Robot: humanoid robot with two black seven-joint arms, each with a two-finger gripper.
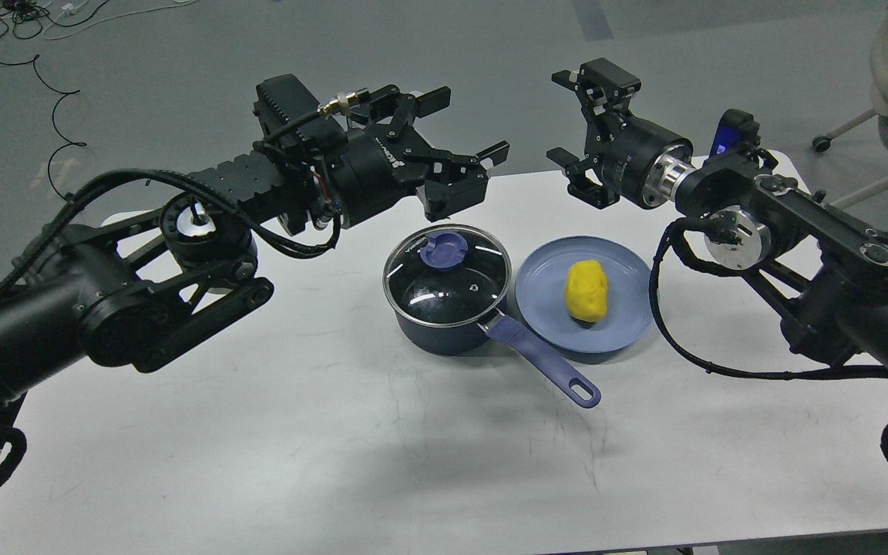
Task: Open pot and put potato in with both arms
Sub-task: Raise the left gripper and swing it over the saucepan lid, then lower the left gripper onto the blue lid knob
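Head view. You see the saucepan (pixel 444 312) standing upright near the middle of the white table (pixel 259 462), its steel-rimmed glass lid (pixel 446 276) seated on the rim and the purple knob (pixel 444 250) toward the far side of the lid. The lavender handle (pixel 540 361) runs from the pot toward the near right corner of the table, its end hole visible. Just right of the pot lies a light-blue plate (pixel 544 297); the handle's root overlaps the plate's near-left rim. The yellow potato (pixel 586 290) rests on the plate, near its centre.

Your left end effector (pixel 465 125) hangs above the table's far edge, beyond and above the pot lid, its two fingers spread wide and holding nothing. Your right end effector (pixel 567 116) hangs above the far edge, beyond the plate, fingers likewise spread apart and empty. Both are clear of the pot and potato. Grey floor (pixel 182 46) with loose cables (pixel 51 100) lies beyond the table.
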